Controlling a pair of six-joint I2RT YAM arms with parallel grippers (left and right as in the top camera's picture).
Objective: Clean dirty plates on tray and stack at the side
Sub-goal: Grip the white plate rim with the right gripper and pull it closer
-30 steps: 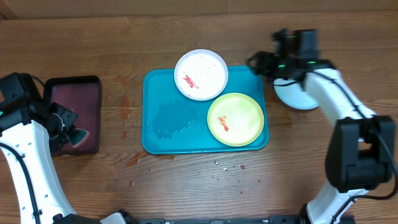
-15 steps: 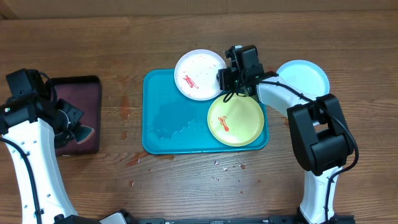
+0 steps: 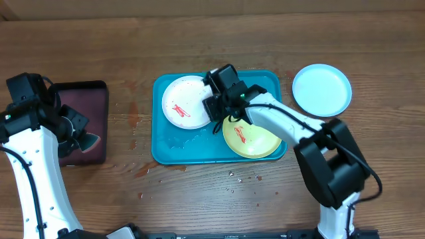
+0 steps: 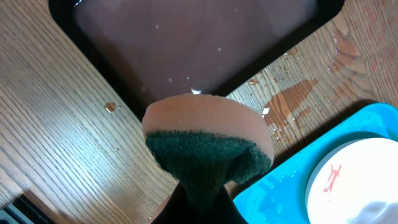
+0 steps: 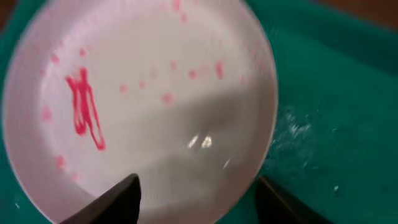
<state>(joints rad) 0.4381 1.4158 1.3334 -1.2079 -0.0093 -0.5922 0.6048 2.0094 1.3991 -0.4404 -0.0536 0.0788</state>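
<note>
Over on the tray (image 3: 171,147), your right gripper (image 3: 216,101) sits at the right rim of the white plate (image 3: 179,103). Its jaws are partly open, one finger over the plate and one over the tray floor, pinching nothing. That plate's got a red smear. The yellow-green plate (image 3: 264,141) is in the tray's near-right corner, partly under the arm and smeared too. The pale blue plate (image 3: 322,89) lies on the table (image 3: 199,199), right of the tray. Your left gripper (image 4: 199,196) is clamped on the sponge (image 4: 208,140), at the black tray (image 3: 89,106) edge.
</note>
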